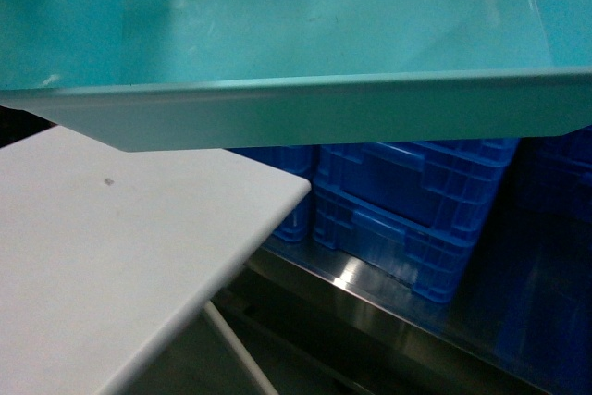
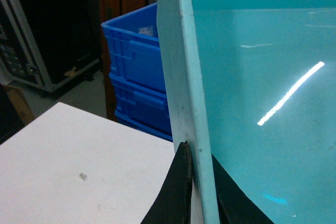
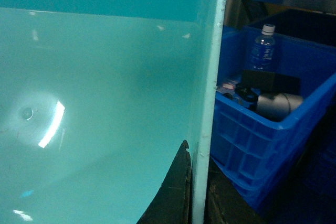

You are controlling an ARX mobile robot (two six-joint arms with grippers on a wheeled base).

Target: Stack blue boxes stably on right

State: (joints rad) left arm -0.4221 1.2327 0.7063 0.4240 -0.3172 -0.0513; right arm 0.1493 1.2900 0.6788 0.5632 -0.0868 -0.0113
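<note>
At head height, close to the cam: turquoise tub (image 1: 277, 34) held up in the air, filling the top of the head view, above the white table (image 1: 111, 256) and well clear of it.

Left gripper (image 2: 193, 192): clenched on the tub's left rim; dark fingers (image 2: 176, 192) either side of the thin wall, seen from the left wrist cam.

Right gripper (image 3: 194, 192): same on the opposite rim; one finger (image 3: 173, 192) inside the tub, wall pinched between. Both grasping the tub.

Tub pos: carried betw. both arms, nothing under it. No second turquoise tub in any view, so stack target not located.

Surroundings: royal-blue crates (image 1: 407, 201) stacked behind and right of the table on a metal ledge (image 1: 370, 293). Open crate (image 3: 262, 129) just right of the tub in the right wrist view, holding a water bottle (image 3: 261, 45) and dark gear.

Risk 1: thin-rim pinch only; if the arms drift apart or twist, prob. wall flexes and rim slips out.

Risk 2: tub blocks most of head view; set-down to the right would be near blind, may clip the open crate or its bottle.

Risk 3: uneven lowering, one side first, could seat it tilted, so stack not stable.

Risk 4: letting go before it's seated flat, likely drop or slide.
</note>
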